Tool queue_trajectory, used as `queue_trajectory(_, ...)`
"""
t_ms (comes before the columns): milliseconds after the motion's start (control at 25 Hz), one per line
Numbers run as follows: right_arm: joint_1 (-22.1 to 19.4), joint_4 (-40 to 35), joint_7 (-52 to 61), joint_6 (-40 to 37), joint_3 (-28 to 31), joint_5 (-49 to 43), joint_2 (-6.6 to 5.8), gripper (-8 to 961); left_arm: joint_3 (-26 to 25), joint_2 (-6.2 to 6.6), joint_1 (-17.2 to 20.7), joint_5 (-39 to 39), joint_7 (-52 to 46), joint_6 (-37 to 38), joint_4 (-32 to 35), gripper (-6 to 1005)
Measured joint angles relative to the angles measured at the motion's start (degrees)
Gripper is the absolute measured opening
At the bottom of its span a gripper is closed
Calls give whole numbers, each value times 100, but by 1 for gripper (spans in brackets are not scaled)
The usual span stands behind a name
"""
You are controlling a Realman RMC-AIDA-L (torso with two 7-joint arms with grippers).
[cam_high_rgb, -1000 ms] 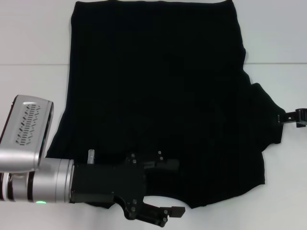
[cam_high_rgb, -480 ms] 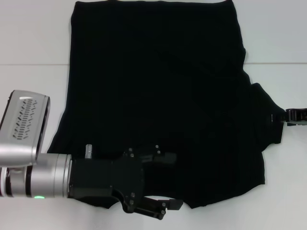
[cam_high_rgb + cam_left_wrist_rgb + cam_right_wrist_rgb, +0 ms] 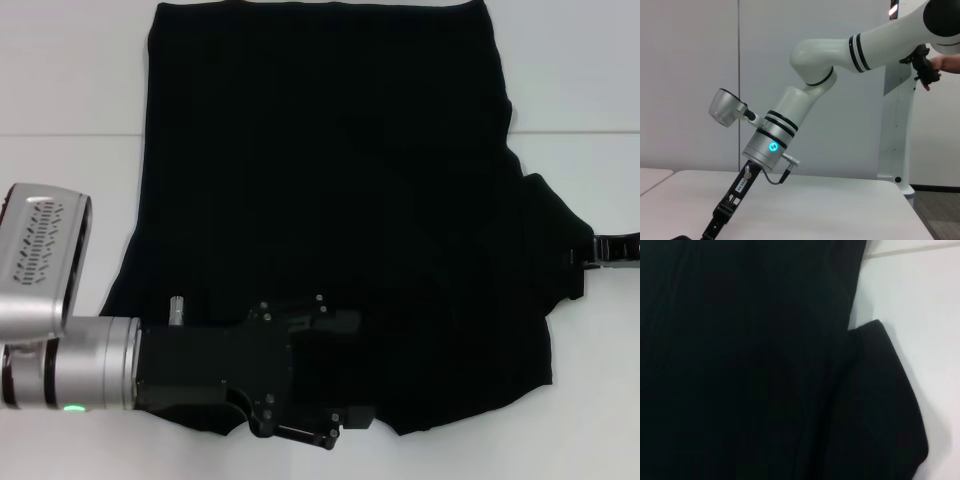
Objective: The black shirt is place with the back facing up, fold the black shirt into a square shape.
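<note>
The left gripper (image 3: 345,370) has slid slightly away from the near desk edge over the last second, its fingers spread apart beside the neckline of the large plain matte black cloth T-shirt (image 3: 330,190). The shirt lies flat across the white desk (image 3: 70,80). The right gripper (image 3: 610,250) sits at the right sleeve's edge; whether its fingers are parted cannot be made out.

The black shirt (image 3: 330,200) lies spread flat on the counter (image 3: 70,80), its hem at the far side and its neckline at the near edge. The left gripper (image 3: 345,370) sits over the shirt's near left part, beside the neckline. The right gripper (image 3: 600,250) is at the right sleeve's outer edge.
</note>
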Motion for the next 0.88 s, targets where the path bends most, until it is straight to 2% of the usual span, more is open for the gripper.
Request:
queue_trajectory(440, -74, -72, -125, 72, 57, 46, 38, 124, 1, 1, 32, -8, -4, -24, -21, 933)
queue_trajectory(640, -222, -114, -322, 73, 127, 201, -22, 0, -49, -13, 56, -33, -28, -32, -36, 933)
queue_trajectory(880, -556, -422, -375, 26, 146, 529, -105, 0, -141, -28, 96, -38, -115, 3, -47, 933)
